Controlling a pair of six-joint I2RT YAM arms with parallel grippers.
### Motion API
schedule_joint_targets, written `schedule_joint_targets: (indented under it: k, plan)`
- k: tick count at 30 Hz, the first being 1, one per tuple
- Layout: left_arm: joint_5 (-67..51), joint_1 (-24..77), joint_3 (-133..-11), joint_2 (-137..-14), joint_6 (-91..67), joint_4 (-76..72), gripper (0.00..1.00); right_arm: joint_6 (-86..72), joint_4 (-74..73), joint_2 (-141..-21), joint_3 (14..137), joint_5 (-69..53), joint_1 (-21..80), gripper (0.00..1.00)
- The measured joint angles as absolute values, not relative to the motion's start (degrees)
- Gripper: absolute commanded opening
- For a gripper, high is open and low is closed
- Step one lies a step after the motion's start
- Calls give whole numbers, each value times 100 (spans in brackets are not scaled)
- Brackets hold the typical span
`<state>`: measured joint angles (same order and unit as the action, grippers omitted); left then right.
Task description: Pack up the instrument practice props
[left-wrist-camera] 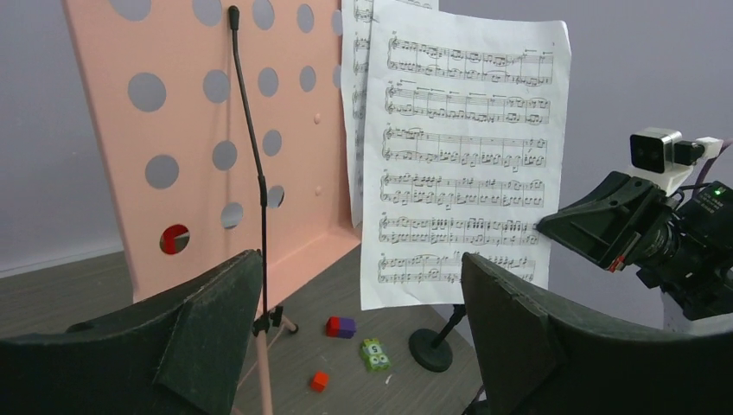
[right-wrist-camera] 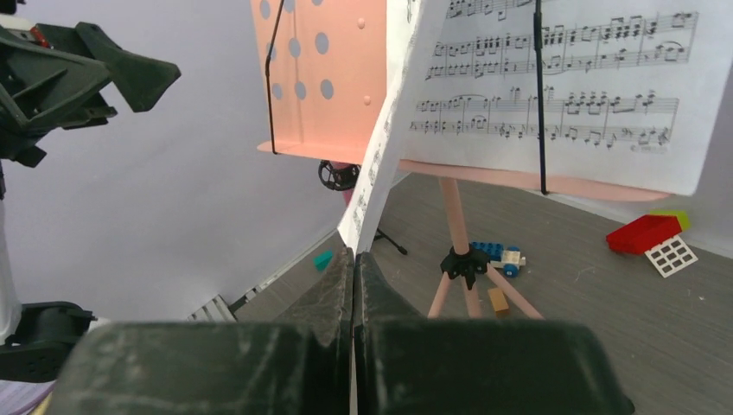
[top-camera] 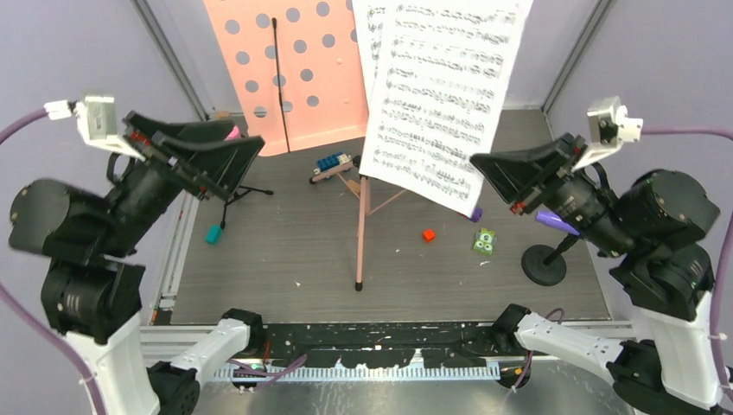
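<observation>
Right jaws clamp the lower corner of the front sheet-music page [top-camera: 441, 95], held in the air in front of the pink music rack [top-camera: 333, 95] standing on the tabletop [top-camera: 285, 251]; my left jaws hang wide open, empty.

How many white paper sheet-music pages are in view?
2. One white paper sheet-music page is in front, facing the arms; the second is behind it, only its left strip showing beside the pink perforated music rack. More may be hidden behind them.

sheet-music pages [top-camera: 441, 95] at music rack [top-camera: 285, 78], mic mount [top-camera: 544, 264] right
</observation>
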<state>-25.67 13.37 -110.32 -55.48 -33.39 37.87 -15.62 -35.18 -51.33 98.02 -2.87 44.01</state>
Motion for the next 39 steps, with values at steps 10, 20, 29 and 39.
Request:
schedule_joint_targets:
  k: [10,20,29,39]
  plan:
    - [-2143,1337,-10134,-4762,-2882,4497,86,-2021,-4178,-3632,8340,248,4401,1]
    - [-1664,1337,-9233,-4132,-2657,5225,86,-2766,-5225,-2792,6934,1820,4379,1]
    - [-1533,1337,-8801,-3966,-2655,5369,85,-3168,-5743,-3022,6401,2742,4377,0]
    - [-1496,1337,-8405,-3916,-2700,5404,84,-2884,-5481,-4018,6189,3175,4377,0]
